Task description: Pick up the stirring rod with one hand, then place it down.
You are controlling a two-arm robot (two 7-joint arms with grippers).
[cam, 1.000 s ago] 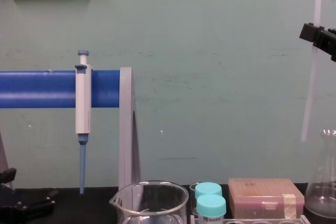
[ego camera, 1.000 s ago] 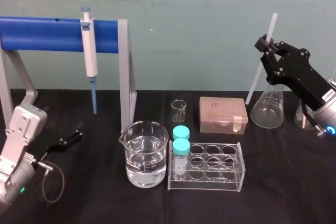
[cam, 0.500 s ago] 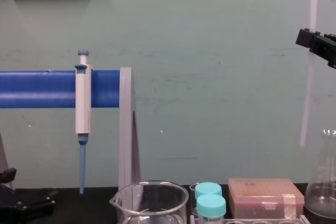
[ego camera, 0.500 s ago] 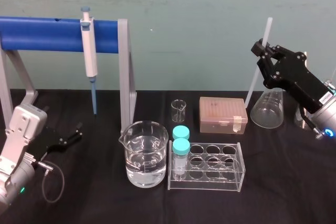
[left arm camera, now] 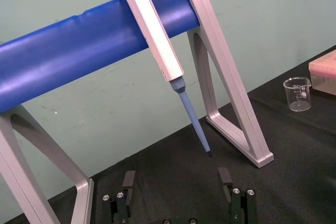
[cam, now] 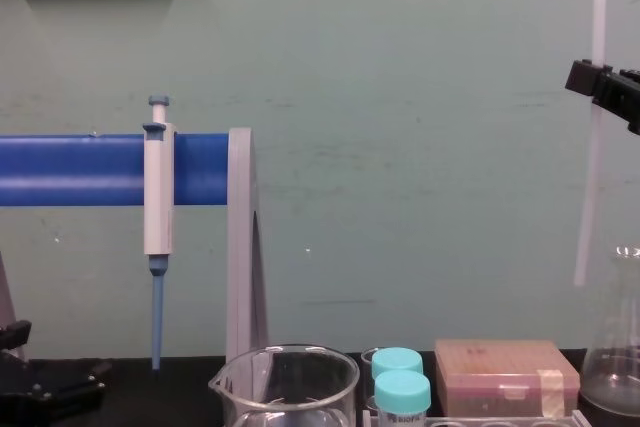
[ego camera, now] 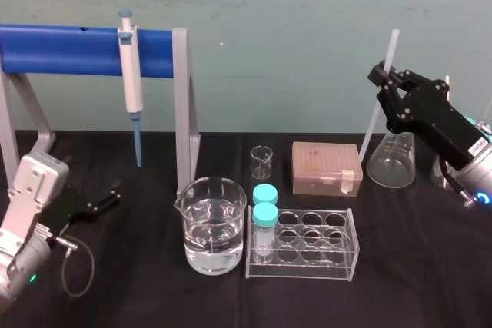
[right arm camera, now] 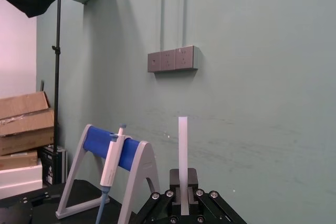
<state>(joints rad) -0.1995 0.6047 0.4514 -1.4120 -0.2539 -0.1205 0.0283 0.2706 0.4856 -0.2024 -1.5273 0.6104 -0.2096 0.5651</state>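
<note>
The stirring rod (ego camera: pixel 379 97) is a thin translucent white stick that hangs nearly upright in the air at the far right, above the table. My right gripper (ego camera: pixel 382 82) is shut on it a little above the rod's middle. The rod's upper part (right arm camera: pixel 182 150) rises from between the closed fingers in the right wrist view. In the chest view the rod (cam: pixel 592 177) runs down past the gripper (cam: pixel 592 79), and its lower end stays free, just left of the conical flask (cam: pixel 622 347). My left gripper (left arm camera: pixel 177 184) rests low at the left, open and holding nothing.
A blue-bar stand (ego camera: pixel 69 50) carries a white-and-blue pipette (ego camera: pixel 131 74). Mid-table stand a beaker of water (ego camera: pixel 214 224), a small beaker (ego camera: pixel 261 161), a tip box (ego camera: pixel 326 167) and a clear rack (ego camera: pixel 304 245) with two teal-capped vials (ego camera: pixel 265 213). The conical flask (ego camera: pixel 392 160) sits under my right arm.
My right gripper has shifted slightly left and down with the rod, and the rod now hangs a bit more upright. The left arm has not moved.
</note>
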